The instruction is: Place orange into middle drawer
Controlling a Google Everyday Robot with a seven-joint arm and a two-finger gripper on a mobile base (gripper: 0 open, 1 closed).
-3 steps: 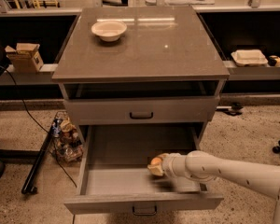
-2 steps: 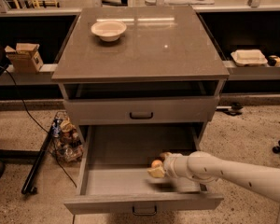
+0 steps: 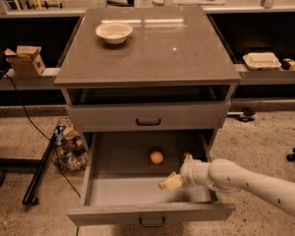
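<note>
Orange [image 3: 157, 157] lies on the floor of the open middle drawer [image 3: 113, 213], toward its rear centre. Gripper [image 3: 179, 170], fingers apart and empty, hangs inside the drawer just right of the fruit, not touching it. Above: closed upper drawer front [image 3: 187, 116]; cream bowl [image 3: 114, 32] on the cabinet top [image 3: 177, 58].

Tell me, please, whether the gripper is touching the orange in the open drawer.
Apart. The camera view shows the orange lying in the middle drawer, with bare grey floor between it and the gripper, which hovers nearer the drawer's front.
</note>
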